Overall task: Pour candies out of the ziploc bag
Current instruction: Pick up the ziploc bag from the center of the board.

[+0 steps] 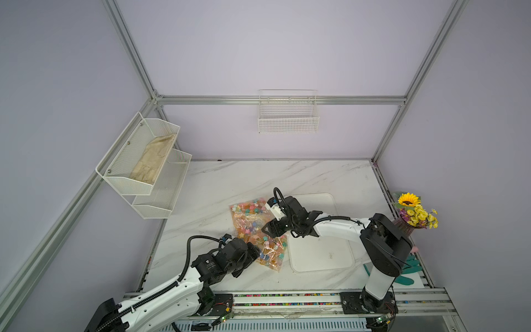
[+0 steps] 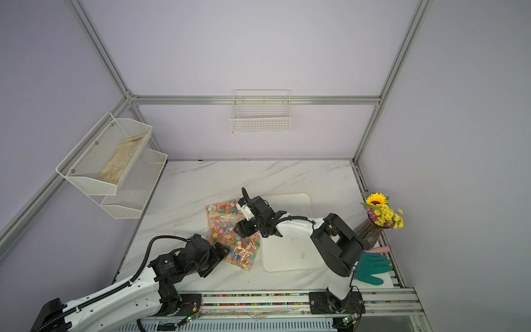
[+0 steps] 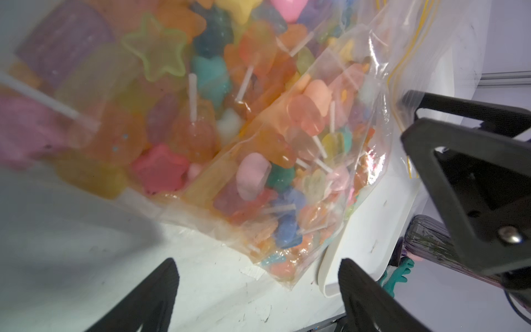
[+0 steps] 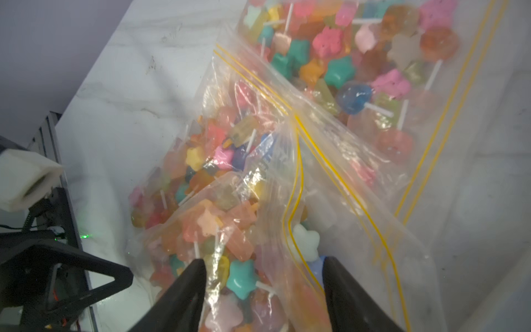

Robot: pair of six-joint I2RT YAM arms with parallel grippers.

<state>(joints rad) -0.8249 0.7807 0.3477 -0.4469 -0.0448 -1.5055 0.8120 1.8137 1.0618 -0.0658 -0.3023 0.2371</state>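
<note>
**Fig.** Pre-pour grasp stage. Near L: left gripper [image 1: 256,254], jaws released and wide, facing the near corner of the ziploc bag [image 1: 250,227]. The bag lies flat at bench [image 1: 230,178] centre, its R edge against the white tray [image 1: 321,253], with the candies [image 3: 287,161] seen inside it. Just beyond: right gripper [image 4: 264,267], jaws parted astride the bag by a yellow zip strip; cannot tell whether they pinch it. Next move, prob.: secure corner + mouth, lift, tip toward tray w/ zip open. Bench: white marble-look, scuffed. R edge: teal glove [image 2: 373,267], flower vase [image 1: 413,212]. Far: mesh shelf [image 1: 138,161] w/ cloth on L wall, wire basket [image 1: 288,120] on back wall. Lilac panels, alu frame.
</note>
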